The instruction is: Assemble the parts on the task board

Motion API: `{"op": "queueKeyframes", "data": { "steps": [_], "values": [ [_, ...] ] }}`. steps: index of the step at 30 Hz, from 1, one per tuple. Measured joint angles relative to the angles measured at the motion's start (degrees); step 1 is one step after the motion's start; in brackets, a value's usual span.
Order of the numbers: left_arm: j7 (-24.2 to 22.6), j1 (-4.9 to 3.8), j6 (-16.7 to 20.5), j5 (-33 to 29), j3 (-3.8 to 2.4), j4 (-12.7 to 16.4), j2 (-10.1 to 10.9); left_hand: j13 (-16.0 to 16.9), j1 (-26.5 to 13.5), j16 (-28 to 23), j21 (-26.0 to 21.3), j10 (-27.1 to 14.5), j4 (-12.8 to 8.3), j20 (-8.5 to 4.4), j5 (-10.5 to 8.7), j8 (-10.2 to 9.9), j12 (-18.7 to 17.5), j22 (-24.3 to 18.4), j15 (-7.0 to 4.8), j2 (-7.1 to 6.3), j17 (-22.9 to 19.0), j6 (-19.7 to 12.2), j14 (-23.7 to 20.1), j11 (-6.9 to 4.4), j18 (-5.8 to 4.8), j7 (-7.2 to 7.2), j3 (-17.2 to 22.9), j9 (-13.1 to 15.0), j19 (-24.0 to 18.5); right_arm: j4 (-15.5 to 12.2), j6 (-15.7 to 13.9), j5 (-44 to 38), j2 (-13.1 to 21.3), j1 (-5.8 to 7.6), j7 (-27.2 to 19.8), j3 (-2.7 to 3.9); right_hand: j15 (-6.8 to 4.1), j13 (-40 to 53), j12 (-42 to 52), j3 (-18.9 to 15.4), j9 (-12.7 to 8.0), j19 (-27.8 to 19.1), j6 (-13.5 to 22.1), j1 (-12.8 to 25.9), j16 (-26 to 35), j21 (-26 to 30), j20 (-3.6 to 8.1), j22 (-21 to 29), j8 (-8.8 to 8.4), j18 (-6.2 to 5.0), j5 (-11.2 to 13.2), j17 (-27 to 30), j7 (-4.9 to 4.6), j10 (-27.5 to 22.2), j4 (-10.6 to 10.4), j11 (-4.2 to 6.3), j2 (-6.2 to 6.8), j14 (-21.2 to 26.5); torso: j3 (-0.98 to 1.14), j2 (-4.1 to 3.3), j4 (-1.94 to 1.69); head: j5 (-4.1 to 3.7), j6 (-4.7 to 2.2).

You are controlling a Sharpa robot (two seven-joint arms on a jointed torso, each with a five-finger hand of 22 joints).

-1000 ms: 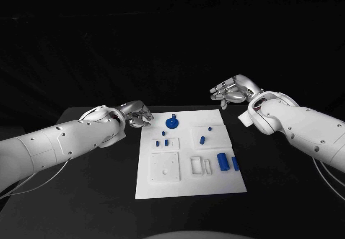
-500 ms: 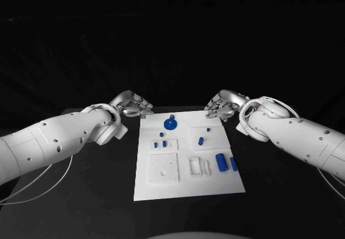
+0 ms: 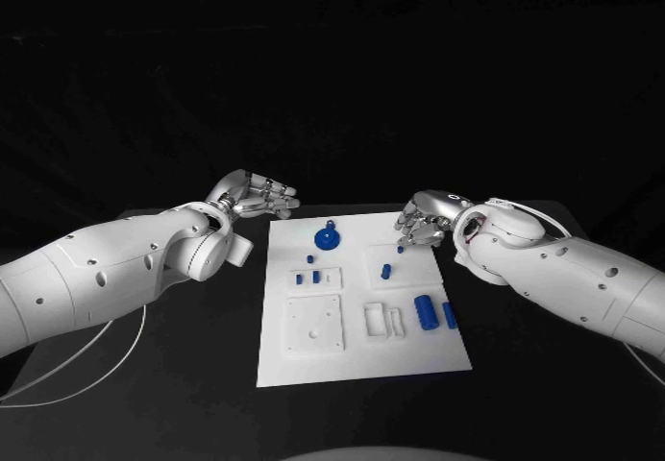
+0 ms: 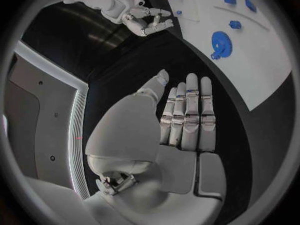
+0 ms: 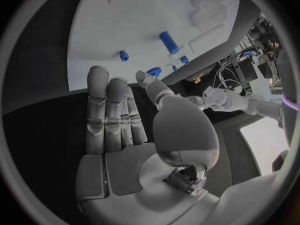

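While parts (image 3: 429,311) lie apart, right robot hand (image 3: 423,219) seemingly overhangs task board (image 3: 416,355).

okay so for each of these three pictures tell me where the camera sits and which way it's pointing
Head view: on the robot's head, looking down at the task board; both arms, left hand, right hand.
Left wrist view: behind the left hand, facing the board's blue gear.
Right wrist view: behind the right hand, facing the board.
Shared: all show the board; each wrist view also catches the other hand.
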State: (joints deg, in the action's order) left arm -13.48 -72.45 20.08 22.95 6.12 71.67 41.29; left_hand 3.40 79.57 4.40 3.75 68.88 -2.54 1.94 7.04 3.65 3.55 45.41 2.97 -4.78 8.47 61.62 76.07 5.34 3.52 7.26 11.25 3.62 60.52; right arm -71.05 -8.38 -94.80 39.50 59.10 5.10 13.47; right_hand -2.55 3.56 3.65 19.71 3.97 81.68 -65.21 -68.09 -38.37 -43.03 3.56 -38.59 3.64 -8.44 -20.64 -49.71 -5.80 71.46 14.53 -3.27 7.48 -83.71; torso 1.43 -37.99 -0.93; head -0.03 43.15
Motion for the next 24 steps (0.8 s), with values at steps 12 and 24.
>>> {"op": "queueKeyframes", "data": {
  "steps": [12, 24],
  "values": [
    [-1.6, -0.02, 0.6, -2.8, -0.02, 0.3, 0.2, 0.0, 0.2, -0.4, 0.0, -0.4, -0.1, 0.3, 0.0, 0.0, 0.0, -6.5, 0.0, 0.22, 0.9, 0.0, 0.0, 0.4, 0.01, 0.0, -0.9, 0.0, 0.7, 0.0, 0.4, -3.0, -0.3, -0.79, 1.6, -1.04, 0.0, 0.0, 0.0, 1.1, 0.0, 0.0, 0.0, -0.2, -0.7, 0.2, 0.0, -3.5, 0.0, -0.03, 0.4, -0.1, 0.0, 0.0, -0.6, 0.0, 0.23, 0.0, 0.06, 0.01, 0.04, 0.14, 0.01],
    [-2.3, -0.02, 0.8, -3.8, -0.03, 0.4, 0.2, 0.0, 0.2, -0.4, 0.0, -0.4, -0.2, 0.51, 0.0, 0.0, 0.0, -9.2, 0.23, 0.22, 0.9, 0.0, -0.2, 0.4, 0.01, 0.0, -1.0, 0.0, 0.9, 0.6, 0.2, -4.4, -0.9, -1.12, 2.1, -1.67, 0.0, 0.0, 0.0, 6.0, 0.1, 0.5, -0.8, 0.0, -1.4, 0.1, -0.07, -7.2, 0.0, -0.03, 3.3, 0.1, -0.02, 0.8, -0.3, 0.33, 0.45, 0.0, 0.07, 0.01, 0.05, 0.25, 0.05]
  ]
}}
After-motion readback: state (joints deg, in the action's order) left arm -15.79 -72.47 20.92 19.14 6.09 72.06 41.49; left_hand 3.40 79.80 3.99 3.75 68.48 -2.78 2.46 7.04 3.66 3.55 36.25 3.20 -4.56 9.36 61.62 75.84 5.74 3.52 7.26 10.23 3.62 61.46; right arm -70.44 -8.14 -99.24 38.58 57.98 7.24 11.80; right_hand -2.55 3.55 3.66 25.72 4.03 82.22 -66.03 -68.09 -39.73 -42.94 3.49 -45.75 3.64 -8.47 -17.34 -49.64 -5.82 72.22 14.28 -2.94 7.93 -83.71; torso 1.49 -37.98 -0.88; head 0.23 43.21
